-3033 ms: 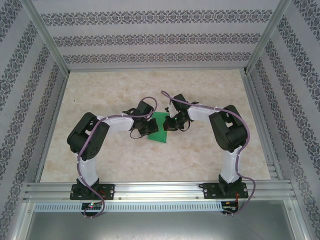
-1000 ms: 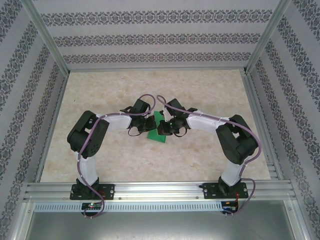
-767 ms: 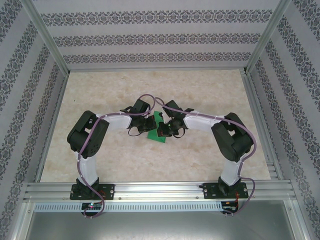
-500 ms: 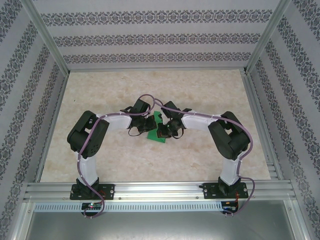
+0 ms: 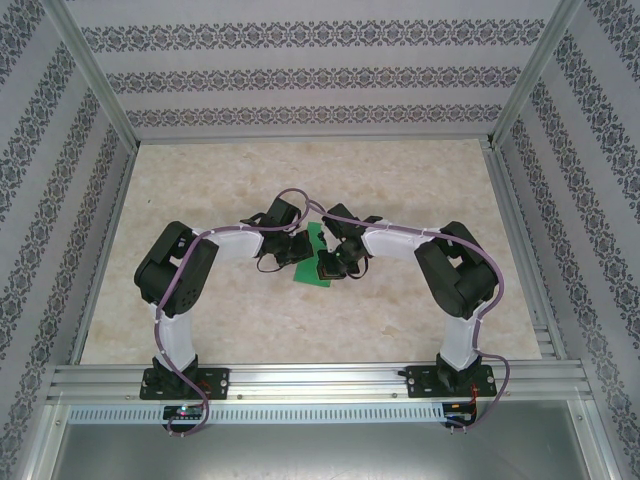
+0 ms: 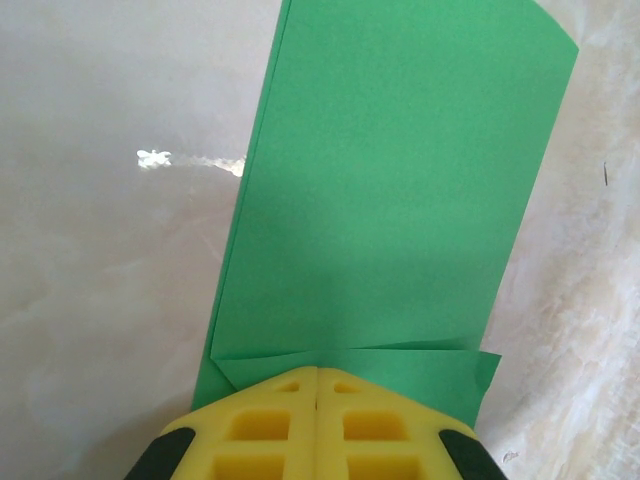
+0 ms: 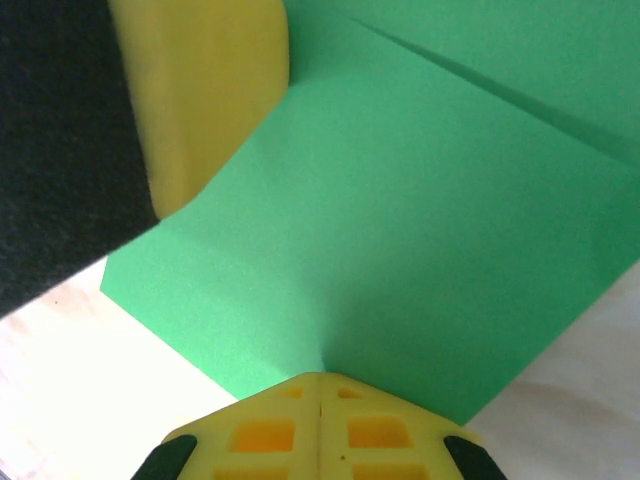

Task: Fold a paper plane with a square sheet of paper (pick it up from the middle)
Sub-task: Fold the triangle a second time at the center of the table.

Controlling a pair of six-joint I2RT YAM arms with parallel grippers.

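Your left gripper [image 6: 317, 385] has its yellow jaws pressed together, and the near edge of the square sheet of paper [image 6: 400, 180] runs into their seam, so it reads as a pinch on that edge rather than a bare close. The right gripper [image 7: 320, 390] is the same: its jaws are closed tight, with the green sheet [image 7: 400, 220] puckering from their tip. From the left jaws the paper stretches straight ahead as a long doubled band, its long axis in line with the fingers. A narrow flap crosses it just in front of the tips. From the right jaws the sheet spreads ahead and to the left, rising toward the left gripper's fingers [image 7: 205, 90] at the upper left of that view. The two holds therefore sit close together on one small piece. From above, the sheet [image 5: 316, 262] lies mid-table [image 5: 400, 180] between the two wrists, with the left gripper [image 5: 296, 250] and right gripper [image 5: 330, 262] on either side and neither arm nearer. I judge the coming move turns on that band's long axis: any crease has to follow it. The right wrist view shows a diagonal fold line and the neighbouring finger. The left wrist view shows the flap and the bare tabletop beside the band. The overhead view hides both creases under the wrists.
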